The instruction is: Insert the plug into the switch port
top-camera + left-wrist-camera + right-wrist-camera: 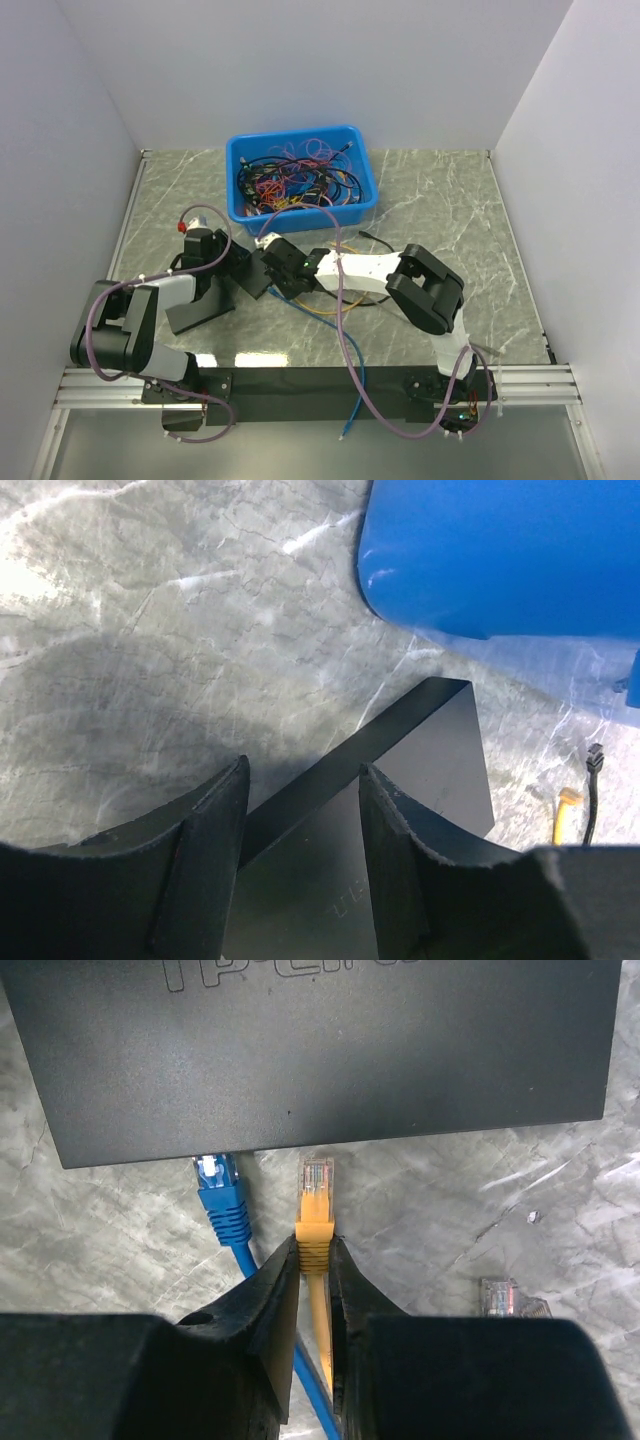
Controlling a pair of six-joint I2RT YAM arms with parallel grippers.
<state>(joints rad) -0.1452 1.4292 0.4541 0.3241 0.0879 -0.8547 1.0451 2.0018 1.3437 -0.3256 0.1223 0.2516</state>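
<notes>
Pinching the orange cable's boot just behind the orange plug (317,1178), the right gripper (315,1260) is clamped tight, and the plug's clear tip sits just short of the switch (330,1050) edge, not yet in a port. Here's the worry: the hold is on the boot rather than the plug body, so any push against the housing could pivot the plug or let it slide back between the pads. The blue plug (218,1185) sits just beside it at the switch face, close enough for a drifting finger to snag its cable. And if the switch isn't braced, the push may simply shove it away across the table (150,630). The right wrist view gives that gap and line-up, yet the port openings are hidden under the lid. The left wrist view shows the left gripper (304,770), jaws half apart over the switch's corner near the blue bin (500,560); whether they press on it, I can't tell. The top view shows both arms meeting before the bin, the plug hidden.
</notes>
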